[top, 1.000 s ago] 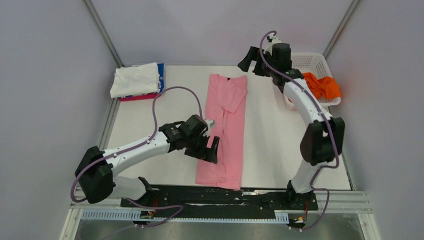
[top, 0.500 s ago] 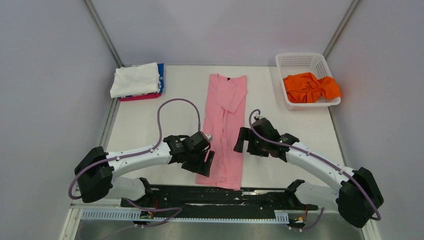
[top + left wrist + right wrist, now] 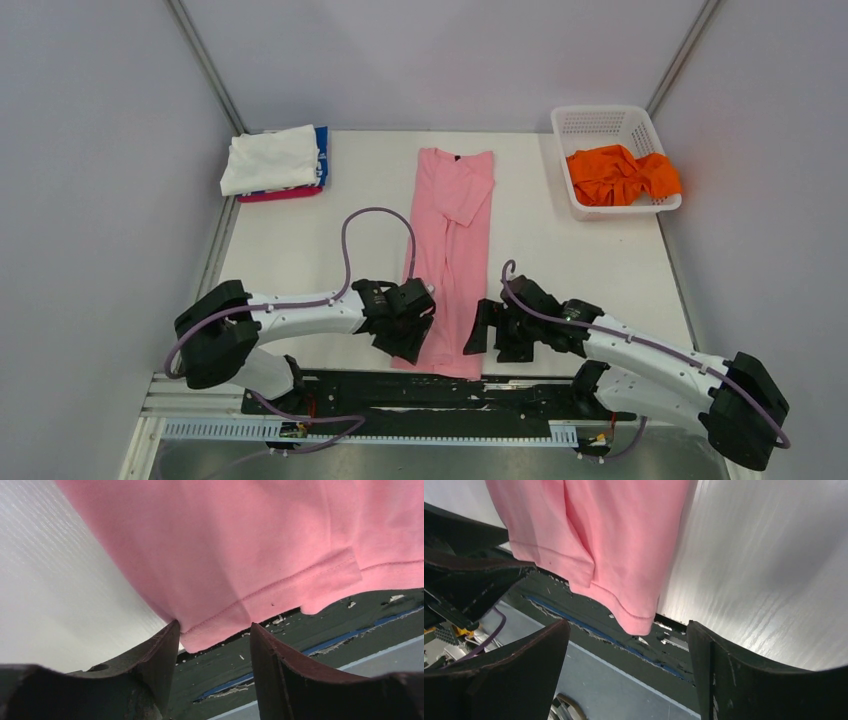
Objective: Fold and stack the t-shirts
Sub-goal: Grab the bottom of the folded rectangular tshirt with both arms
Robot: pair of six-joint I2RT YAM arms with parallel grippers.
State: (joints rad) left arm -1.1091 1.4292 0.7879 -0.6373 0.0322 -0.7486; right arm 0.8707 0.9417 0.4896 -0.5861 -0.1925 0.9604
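While the light pink t-shirt (image 3: pixel 452 250) lies lengthwise down the middle of the white table (image 3: pixel 560 260), folded into a long narrow strip with its collar at the far end and a sleeve turned in on top, both arms reach low to its near hem. That hem hangs just over the table's edge onto the black mounting plate (image 3: pixel 440 390) that carries the arm bases. The left gripper (image 3: pixel 408 345) sits at the hem's left corner; from its wrist camera the left gripper (image 3: pixel 212 625) has its jaws apart, at a moderate gap, with the stitched corner lying between the two dark fingers (image 3: pixel 160 650) (I cannot tell whether either finger actually touches the cloth). The right gripper (image 3: pixel 490 335) is just beside the hem's right corner, and its own view shows the jaws spread wide, the pink corner hanging in the space between the fingers (image 3: pixel 724 670) with clear room on both sides, nothing gripped. At the far left corner a folded white t-shirt (image 3: pixel 268 158) rests on top of a blue t-shirt (image 3: pixel 321 150) and a magenta t-shirt (image 3: pixel 280 194). At the far right, a crumpled orange t-shirt (image 3: pixel 620 175) sits inside the white lattice basket (image 3: pixel 600 125), well apart from the pink one.
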